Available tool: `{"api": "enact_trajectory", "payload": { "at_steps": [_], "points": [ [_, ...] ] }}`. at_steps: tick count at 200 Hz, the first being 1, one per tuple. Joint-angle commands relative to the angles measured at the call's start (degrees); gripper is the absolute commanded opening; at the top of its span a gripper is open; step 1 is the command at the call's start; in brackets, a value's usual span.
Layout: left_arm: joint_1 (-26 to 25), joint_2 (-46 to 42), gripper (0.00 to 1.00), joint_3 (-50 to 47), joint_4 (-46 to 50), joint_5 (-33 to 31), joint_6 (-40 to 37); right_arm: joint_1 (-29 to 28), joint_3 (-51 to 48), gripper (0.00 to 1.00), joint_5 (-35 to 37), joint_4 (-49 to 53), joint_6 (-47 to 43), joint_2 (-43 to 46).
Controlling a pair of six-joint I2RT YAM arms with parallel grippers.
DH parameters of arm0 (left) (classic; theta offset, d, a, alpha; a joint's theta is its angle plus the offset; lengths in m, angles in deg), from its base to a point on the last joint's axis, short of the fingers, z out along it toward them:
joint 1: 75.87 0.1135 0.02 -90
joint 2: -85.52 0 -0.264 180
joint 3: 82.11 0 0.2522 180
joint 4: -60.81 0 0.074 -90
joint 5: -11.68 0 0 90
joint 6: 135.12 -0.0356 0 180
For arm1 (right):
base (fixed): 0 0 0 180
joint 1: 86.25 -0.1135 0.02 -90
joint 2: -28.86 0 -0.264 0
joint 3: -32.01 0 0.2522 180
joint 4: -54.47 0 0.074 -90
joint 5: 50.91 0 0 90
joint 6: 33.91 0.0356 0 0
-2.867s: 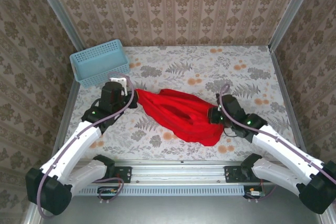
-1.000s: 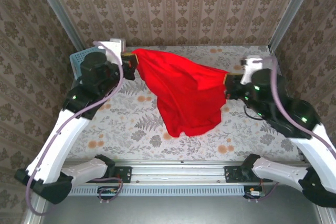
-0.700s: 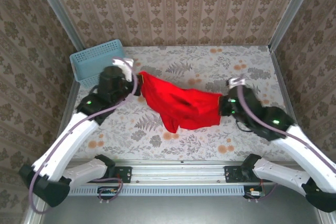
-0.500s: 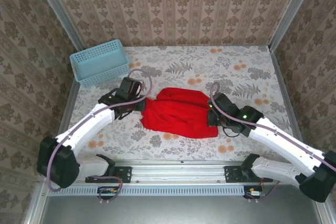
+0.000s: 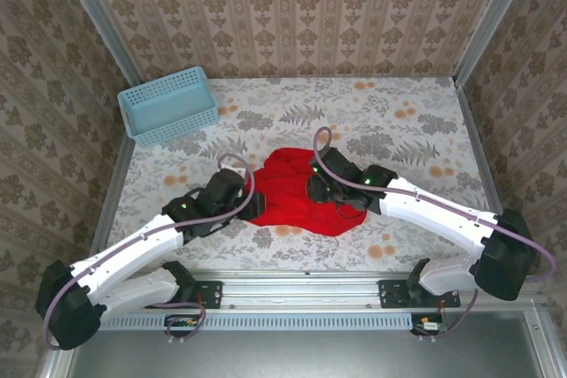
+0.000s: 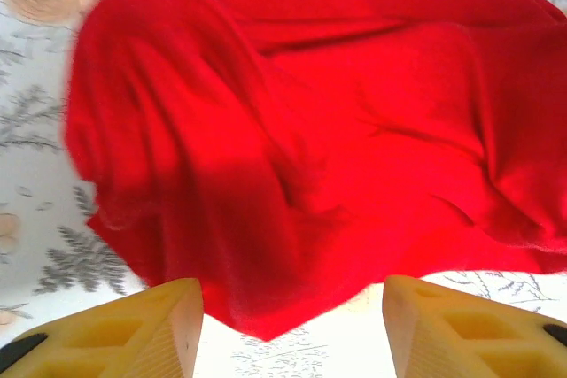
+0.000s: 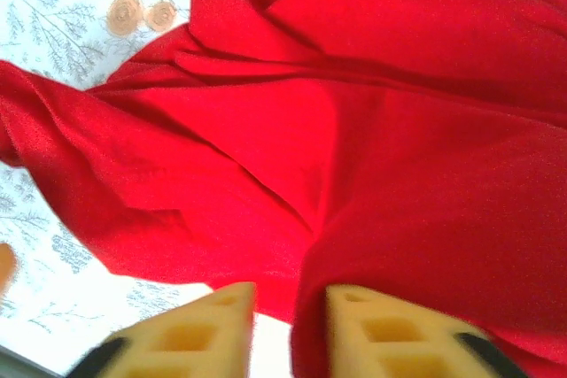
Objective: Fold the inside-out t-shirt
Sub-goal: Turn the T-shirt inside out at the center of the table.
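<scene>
From above, the arms' ends cover the left and right parts of the crumpled inside-out t-shirt [image 5: 285,190]; its sleeves and neck cannot be told apart. The left wrist view blurs its left edge and cuts it off at top and right. The bottom edge crops the left gripper [image 6: 292,316] and the right gripper [image 7: 288,316], where a red fold hides one finger's inner side.

Bright, even light, soft shadows (wrist views slightly blurred toward the edges)
</scene>
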Motion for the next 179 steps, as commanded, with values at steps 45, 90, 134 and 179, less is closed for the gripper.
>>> {"api": "enact_trajectory", "payload": {
  "at_steps": [45,90,134,179],
  "points": [
    [-11.5,13.6,0.67,5.9,-17.4,2.3,-3.4,10.5,-6.7,0.47,-0.5,10.6,-3.6,15.5],
    [-16.5,24.4,0.74,11.1,-21.3,6.1,-7.6,18.2,-20.6,0.47,-6.9,6.8,-0.3,22.1],
    [-18.3,31.0,0.73,16.4,-17.3,3.9,-9.1,18.3,-26.8,0.46,-11.3,-4.0,1.4,18.5],
    [-16.7,33.9,0.55,16.7,-17.9,3.7,-7.5,18.2,-21.7,0.45,-10.3,-8.3,-1.8,11.7]
  ]
}}
